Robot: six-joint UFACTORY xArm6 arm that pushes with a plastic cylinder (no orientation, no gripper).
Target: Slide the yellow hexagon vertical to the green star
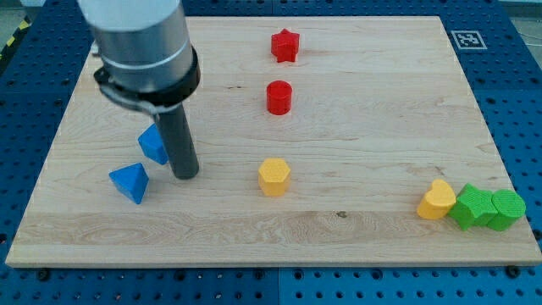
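The yellow hexagon [274, 176] sits on the wooden board [356, 127] a little below centre. The green star [472, 206] lies near the view's bottom right, between a yellow heart [436, 201] on its left and a green round block [507, 209] on its right; all three touch or nearly touch. My tip [185, 175] rests on the board to the hexagon's left, about a hundred pixels away, right next to a blue block.
A blue cube is partly hidden behind the rod. A blue triangular block [129, 182] lies left of the tip. A red star [285, 46] and a red cylinder [279, 97] stand near the view's top centre.
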